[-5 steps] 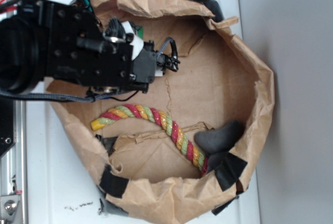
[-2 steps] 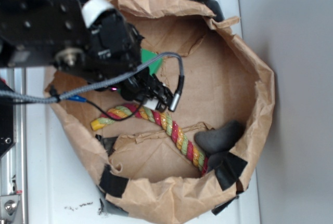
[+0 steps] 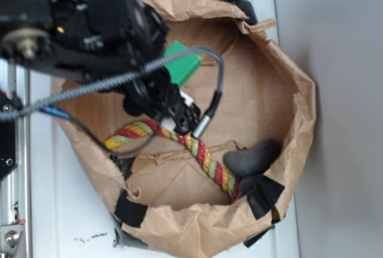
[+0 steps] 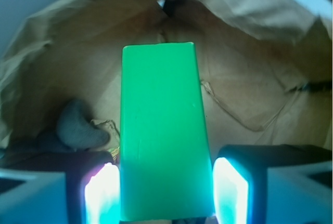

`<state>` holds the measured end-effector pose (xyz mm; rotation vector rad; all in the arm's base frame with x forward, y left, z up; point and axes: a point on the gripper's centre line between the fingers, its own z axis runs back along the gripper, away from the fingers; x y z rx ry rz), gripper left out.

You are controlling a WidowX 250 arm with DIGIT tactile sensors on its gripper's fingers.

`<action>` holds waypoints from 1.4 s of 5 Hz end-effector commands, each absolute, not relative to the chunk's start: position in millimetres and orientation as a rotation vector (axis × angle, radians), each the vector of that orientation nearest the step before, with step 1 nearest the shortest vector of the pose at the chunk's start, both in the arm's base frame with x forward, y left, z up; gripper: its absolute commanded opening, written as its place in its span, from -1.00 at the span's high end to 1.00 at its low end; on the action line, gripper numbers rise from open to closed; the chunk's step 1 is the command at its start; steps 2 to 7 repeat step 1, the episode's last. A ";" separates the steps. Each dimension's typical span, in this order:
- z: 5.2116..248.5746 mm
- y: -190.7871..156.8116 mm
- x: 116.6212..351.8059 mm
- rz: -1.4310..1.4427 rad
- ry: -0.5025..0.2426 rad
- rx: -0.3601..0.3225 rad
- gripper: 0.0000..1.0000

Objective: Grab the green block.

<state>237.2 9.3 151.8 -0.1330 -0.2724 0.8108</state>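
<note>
green block (image 4: 161,130) | colour: solid green, smooth plain faces | shape: flat rectangle, roughly twice as long as wide | pose: long axis pointing away from the wrist camera | location: inside brown paper bag (image 3: 263,90), partly hidden in exterior view

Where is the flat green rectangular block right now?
The flat green rectangular block sits between the gripper's two fingers in the wrist view; the exterior view shows it above the brown paper bag's floor, up from the braided rope.
</note>
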 end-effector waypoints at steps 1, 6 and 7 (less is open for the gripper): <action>183.6 20.1 242.7 0.720 -0.334 -0.057 1.00; 183.6 20.1 242.7 0.720 -0.334 -0.057 1.00; 183.6 20.1 242.7 0.720 -0.334 -0.057 1.00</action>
